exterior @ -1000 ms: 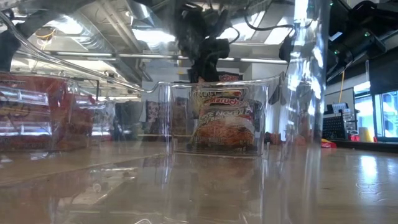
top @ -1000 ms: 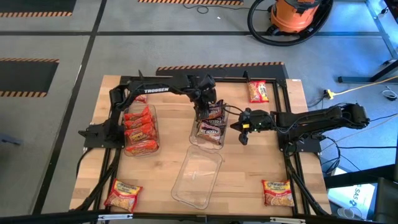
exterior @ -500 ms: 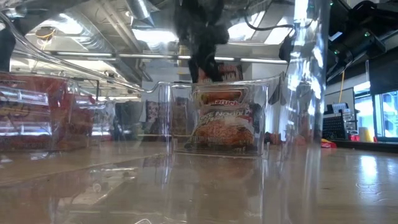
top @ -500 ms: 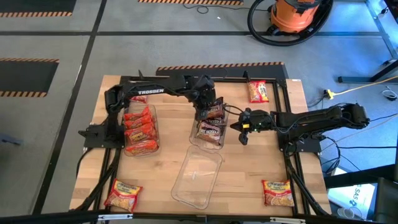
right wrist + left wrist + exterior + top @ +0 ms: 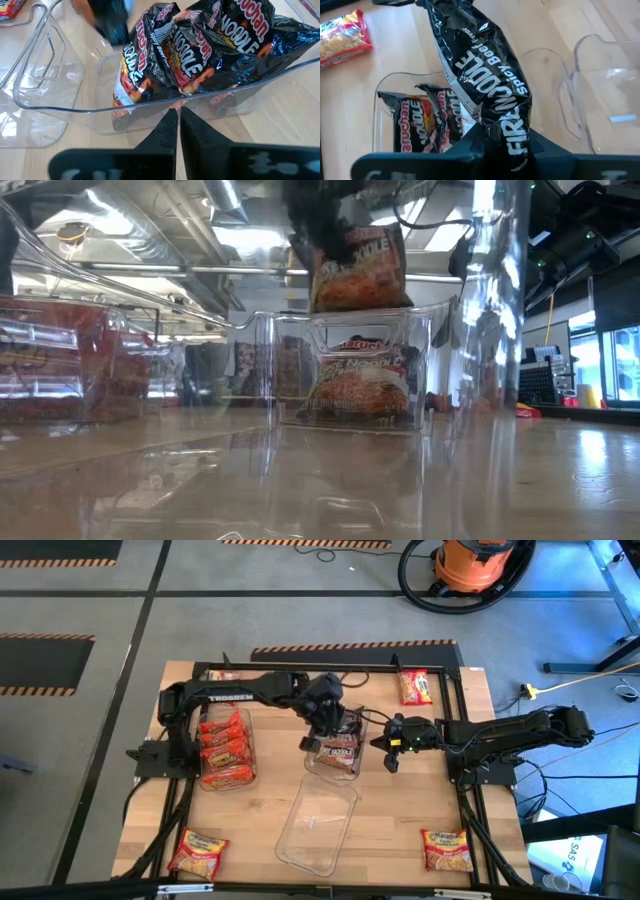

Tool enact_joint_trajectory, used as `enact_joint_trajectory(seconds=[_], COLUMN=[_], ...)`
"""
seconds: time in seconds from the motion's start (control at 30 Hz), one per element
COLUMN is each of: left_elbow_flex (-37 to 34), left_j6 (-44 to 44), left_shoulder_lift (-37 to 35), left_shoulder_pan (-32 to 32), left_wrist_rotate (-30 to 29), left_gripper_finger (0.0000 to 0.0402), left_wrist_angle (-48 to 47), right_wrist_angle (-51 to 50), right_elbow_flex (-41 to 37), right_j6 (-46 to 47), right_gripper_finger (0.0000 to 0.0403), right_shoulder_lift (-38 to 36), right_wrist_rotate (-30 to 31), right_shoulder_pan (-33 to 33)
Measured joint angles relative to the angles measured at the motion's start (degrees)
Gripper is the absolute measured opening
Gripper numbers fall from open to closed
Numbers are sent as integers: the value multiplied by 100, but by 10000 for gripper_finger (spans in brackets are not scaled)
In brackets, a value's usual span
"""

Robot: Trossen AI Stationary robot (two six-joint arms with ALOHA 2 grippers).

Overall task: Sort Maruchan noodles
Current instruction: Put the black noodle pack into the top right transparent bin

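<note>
My left gripper (image 5: 322, 715) hovers over the middle clear bin (image 5: 352, 765) and is shut on a dark "Fire Noodle" packet (image 5: 485, 75). In the low view that packet (image 5: 355, 270) hangs above the bin's rim (image 5: 345, 317). Two or three more dark packets (image 5: 200, 45) stand on edge inside this bin. The left bin (image 5: 225, 745) holds orange-red packets. My right gripper (image 5: 390, 747), shut, waits just beyond the middle bin's right wall, and its fingers (image 5: 175, 127) face that wall. My left gripper pinches the dark packet between its two fingers at one end (image 5: 512, 137), reaching in from above. The rest of the packet runs out ahead of the fingers. It is lifted clear, tilted, above the packets in the bin.
A third clear bin (image 5: 318, 825) sits empty toward the near edge. Loose red-and-yellow packets lie flat at the far right (image 5: 415, 687), near left (image 5: 200, 852) and near right (image 5: 447, 850). Another packet (image 5: 226, 696) shows by the left arm's far side.
My left gripper has moved a little toward the table's near edge over the middle bin. The dark packet it holds now shows above the bin's rim in the low view, where a second ago no packet showed there. My right arm has kept still.
</note>
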Motion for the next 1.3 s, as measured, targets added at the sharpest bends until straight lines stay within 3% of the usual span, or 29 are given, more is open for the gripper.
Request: enact_joint_trajectory(seconds=[0.6,0.77,1.03,1.17,1.3], left_elbow_flex=[-10,-10,-10,-10,-10], left_j6=[-35,-175,-304,-326,-385], left_shoulder_lift=[917,1014,1012,1012,989], left_shoulder_pan=[-651,-730,-731,-743,-791], left_wrist_rotate=[106,-322,-468,-520,-584], left_gripper_finger=[40,41,96,132,154], left_wrist_angle=[-159,-182,-93,-69,-86], right_wrist_angle=[-2,2,22,22,22], right_elbow_flex=[0,0,0,0,1], right_j6=[0,2,2,4,111], right_gripper_finger=[1,1,2,30,91], right_shoulder_lift=[0,0,0,0,0], right_wrist_rotate=[-2,-42,-154,-222,-247], right_shoulder_pan=[0,1,1,1,1])
